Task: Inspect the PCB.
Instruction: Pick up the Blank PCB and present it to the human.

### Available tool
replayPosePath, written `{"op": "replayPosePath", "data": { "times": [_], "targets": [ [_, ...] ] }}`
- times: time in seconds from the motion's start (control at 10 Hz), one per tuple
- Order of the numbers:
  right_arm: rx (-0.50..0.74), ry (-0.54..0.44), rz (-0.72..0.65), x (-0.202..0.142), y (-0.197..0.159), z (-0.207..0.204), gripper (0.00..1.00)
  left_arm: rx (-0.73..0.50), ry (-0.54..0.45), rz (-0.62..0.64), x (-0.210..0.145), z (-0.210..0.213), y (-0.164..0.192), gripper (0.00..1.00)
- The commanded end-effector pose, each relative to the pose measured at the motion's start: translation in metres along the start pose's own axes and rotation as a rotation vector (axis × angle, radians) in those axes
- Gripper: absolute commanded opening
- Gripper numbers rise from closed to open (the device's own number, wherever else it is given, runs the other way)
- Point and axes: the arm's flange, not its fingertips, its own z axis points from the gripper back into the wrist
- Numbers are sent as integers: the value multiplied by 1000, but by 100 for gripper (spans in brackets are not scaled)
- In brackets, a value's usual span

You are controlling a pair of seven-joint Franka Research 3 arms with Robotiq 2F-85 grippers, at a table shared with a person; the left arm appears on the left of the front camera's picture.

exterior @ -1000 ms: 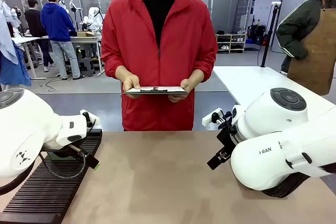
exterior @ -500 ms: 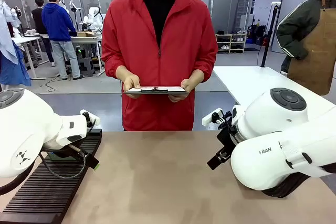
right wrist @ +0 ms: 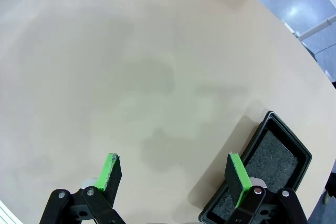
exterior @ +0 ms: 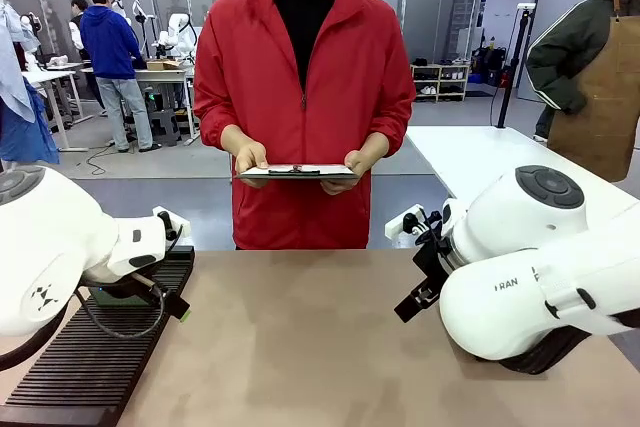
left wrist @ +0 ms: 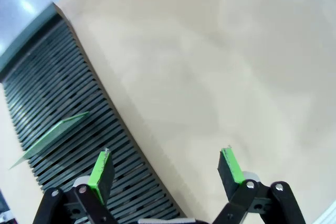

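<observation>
Tan tabletop (exterior: pixel 300 347): bare across the middle of the front view, and it is the backdrop of both wrist views.
Person (exterior: pixel 300 77): in a red jacket, standing at the table's far edge, centre of the front view.
Left arm (exterior: pixel 50 247): white, lower left of the front view, above the rack.
Right arm (exterior: pixel 530 287): white, lower right of the front view, low over the table.
Rack (exterior: pixel 90 357): black and ribbed with many parallel slots, lying along the lower-left edge of the front view; it runs diagonally through the left half of the left wrist view.
Tray (right wrist: pixel 273 166): black, shallow, with a grey textured floor, on the table at the lower right of the right wrist view, partly behind that gripper's finger.
Clipboard (exterior: pixel 296 172): white with a black clip, held flat at waist height in both of the person's hands (exterior: pixel 250 159).
PCB (left wrist: pixel 52 136): thin, pale green, tilted on the rack at the lower left of the left wrist view, just above the nearer finger and apart from it.
Left gripper (left wrist: pixel 165 169): released, jaws spread wide, grasping nothing, over the rack's edge and bare table.
Right gripper (right wrist: pixel 173 174): released, jaws wide, grasping nothing, above bare table.
Pads (left wrist: pixel 98 177): bright green, touching nothing.
</observation>
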Motion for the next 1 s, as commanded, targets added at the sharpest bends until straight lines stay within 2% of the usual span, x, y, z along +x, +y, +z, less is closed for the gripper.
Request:
{"op": "replayPosePath", "data": {
  "times": [0.0,0.1,0.2,0.3,0.4,0.5,0.6,0.7,0.8,0.9],
  "targets": [
    [42,26,5,10,-13,36,100,-66,-19,17,18,37,3,100],
    [105,7,-15,15,-19,51,100,-89,-21,40,23,55,9,100],
    [171,-2,-51,19,-27,67,100,-177,-26,72,25,72,15,100],
    [284,9,-78,20,-36,83,100,-280,-6,80,24,90,24,100],
    [458,-24,-139,19,-52,104,100,-456,-22,148,21,114,40,100],
    [522,-18,-221,13,-70,116,100,-573,-29,194,14,133,57,100],
    [611,-43,-271,2,-86,125,100,-660,-67,271,2,150,75,100],
    [706,-62,-342,-14,-101,132,100,-734,-146,301,-14,163,92,100],
    [838,-71,-463,-39,-117,135,100,-790,-190,367,-38,172,109,100],
    [910,-96,-531,-62,-131,139,100,-837,-249,415,-62,176,125,100]
  ]
}}
